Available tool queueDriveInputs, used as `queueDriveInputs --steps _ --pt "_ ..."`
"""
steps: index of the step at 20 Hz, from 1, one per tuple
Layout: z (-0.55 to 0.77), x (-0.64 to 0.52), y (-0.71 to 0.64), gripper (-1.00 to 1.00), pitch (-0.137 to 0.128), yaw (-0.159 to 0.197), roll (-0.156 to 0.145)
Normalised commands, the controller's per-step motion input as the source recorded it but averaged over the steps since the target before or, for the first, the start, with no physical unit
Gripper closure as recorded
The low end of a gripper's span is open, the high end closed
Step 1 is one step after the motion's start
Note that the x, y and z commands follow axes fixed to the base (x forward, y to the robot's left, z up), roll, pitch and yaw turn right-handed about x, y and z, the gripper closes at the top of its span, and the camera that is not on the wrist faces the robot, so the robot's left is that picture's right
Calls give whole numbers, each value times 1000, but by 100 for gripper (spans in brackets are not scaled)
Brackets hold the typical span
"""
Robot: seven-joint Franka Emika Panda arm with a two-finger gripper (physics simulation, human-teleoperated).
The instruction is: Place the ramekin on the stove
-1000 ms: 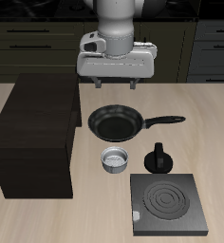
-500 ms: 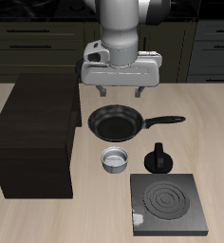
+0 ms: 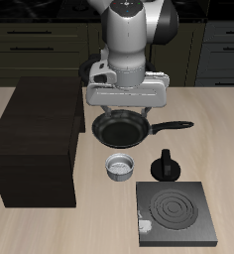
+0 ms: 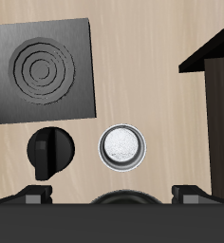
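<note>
Above the frying pan: the gripper [image 3: 127, 107] hangs over the frying pan [image 3: 121, 127], well apart from the ramekin and not yet down at its level.
Fingers: released and spread wide, with nothing between them; in the wrist view the two tips sit far apart and bare.
Ramekin: the ramekin [image 3: 121, 167] stands upright on the tabletop [image 3: 218, 109], just in front of the frying pan toward the table's front edge, and beside the stove's black control knob [image 3: 166, 164].
Stove: the stove [image 3: 175, 213] lies flat nearer the front edge than the ramekin, close to it on a diagonal but not touching; its ring burner is bare.
Step in hand: by my reading, the approach to the grasp; the task looks barely begun.
Doing it well: bring the gripper forward from over the frying pan until the ramekin [image 4: 121, 146] sits centred between the fingers, then lower straight down so the fingers straddle the rim without nudging the stove's knob [image 4: 49, 153] alongside.
Containers: the ramekin shows only its pale inside and seems to hold nothing; the frying pan's black bowl also looks bare.
Wooden box: the big dark wooden box [image 3: 35, 139] stands beside the ramekin on the side away from the stove's knob, clear of the path to the stove [image 4: 43, 71].
</note>
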Motion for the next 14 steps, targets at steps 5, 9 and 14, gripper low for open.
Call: queueDriveInputs --steps 5,9,14 --pt "-299 33 -14 -100 -4 25 -17" --pt "-309 -65 84 -100 -19 56 12" --pt "-410 -17 10 -100 39 18 9"
